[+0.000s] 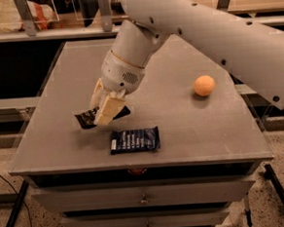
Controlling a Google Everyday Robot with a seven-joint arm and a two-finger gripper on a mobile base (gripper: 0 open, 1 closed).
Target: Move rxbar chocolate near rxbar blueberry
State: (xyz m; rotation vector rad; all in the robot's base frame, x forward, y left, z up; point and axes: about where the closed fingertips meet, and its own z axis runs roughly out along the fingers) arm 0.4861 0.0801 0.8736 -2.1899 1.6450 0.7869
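My gripper is opening around the rxbar chocolate, a small black wrapper that sticks out to the left and right of the pale fingers. It is held low over the table's front left part. The rxbar blueberry, a dark navy wrapper with white text, lies flat near the table's front edge, just below and right of the gripper. The two bars are close but apart.
An orange ball sits on the grey table at the right. My white arm crosses from the upper right. Drawers are under the table's front edge. Shelving runs along the back.
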